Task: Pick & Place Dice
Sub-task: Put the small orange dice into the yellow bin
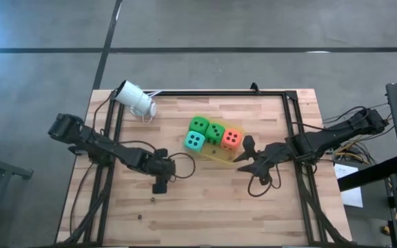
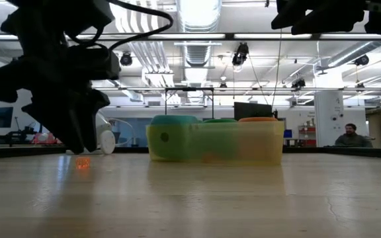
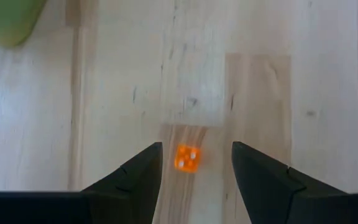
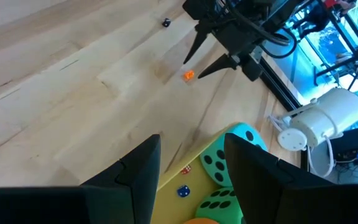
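Four big soft dice sit together in a shallow yellow see-through tray (image 1: 217, 154): two green (image 1: 199, 125) (image 1: 216, 131), one orange-red (image 1: 232, 138), one teal (image 1: 194, 140). A tiny orange die (image 3: 187, 158) lies on the bare wood. My left gripper (image 3: 197, 148) hovers open just above it, a finger on either side, not touching; the low view shows that die (image 2: 82, 163) under the fingertips. My right gripper (image 4: 192, 140) is open over the tray's near right corner, also seen from above as the right gripper (image 1: 245, 153). A tiny red die (image 4: 184, 169) and a blue one (image 4: 183, 191) lie in the tray.
A white cylinder-shaped camera (image 1: 135, 98) lies at the table's far left with its cable. Two small dark bits (image 1: 152, 200) (image 1: 140, 216) lie near the left gripper. A black frame (image 1: 295, 124) runs around the table. A person (image 2: 351, 135) sits in the room behind.
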`<state>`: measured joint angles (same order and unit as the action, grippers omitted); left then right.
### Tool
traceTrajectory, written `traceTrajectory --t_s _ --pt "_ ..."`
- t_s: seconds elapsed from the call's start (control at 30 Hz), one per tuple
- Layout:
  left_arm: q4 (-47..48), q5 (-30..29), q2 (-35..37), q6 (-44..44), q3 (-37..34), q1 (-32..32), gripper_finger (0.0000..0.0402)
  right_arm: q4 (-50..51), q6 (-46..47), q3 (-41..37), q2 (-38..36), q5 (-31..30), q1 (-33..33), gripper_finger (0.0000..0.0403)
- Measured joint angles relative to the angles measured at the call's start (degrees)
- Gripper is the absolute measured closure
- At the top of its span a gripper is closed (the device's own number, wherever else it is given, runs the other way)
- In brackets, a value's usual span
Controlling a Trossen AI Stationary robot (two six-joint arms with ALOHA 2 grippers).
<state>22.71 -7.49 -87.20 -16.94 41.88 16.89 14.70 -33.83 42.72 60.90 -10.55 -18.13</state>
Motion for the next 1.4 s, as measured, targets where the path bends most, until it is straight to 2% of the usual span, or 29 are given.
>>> traceTrajectory --t_s 0.07,0.3,0.6,1.07,1.2,1.4 --pt "-2.41 0.02 0.00 0.69 -1.03 -0.05 0.0204 0.00 -0.42 0.00 -0.02 -0.01 0.00 0.0229" --pt "-1.89 0.22 0.00 1.75 -1.09 -0.09 0.0203 -0.01 -0.61 0.00 -0.02 -0.04 0.02 0.0229" --pt "-1.98 0.69 -5.11 2.14 -0.69 -0.11 0.0203 -0.02 -0.63 0.00 -0.02 -0.01 0.02 0.0229" --pt "-3.35 0.69 -5.11 1.76 -0.61 -0.11 0.0206 0.00 0.45 0.00 -0.02 0.01 0.02 0.0229" --pt "-3.25 0.87 -5.10 1.76 -0.61 -0.09 0.0232 0.00 0.66 0.00 -0.02 0.02 0.02 0.0229" --pt "-3.26 1.35 -5.11 1.84 -0.59 -0.05 0.0307 0.00 0.68 0.00 -0.02 0.02 0.02 0.0229"
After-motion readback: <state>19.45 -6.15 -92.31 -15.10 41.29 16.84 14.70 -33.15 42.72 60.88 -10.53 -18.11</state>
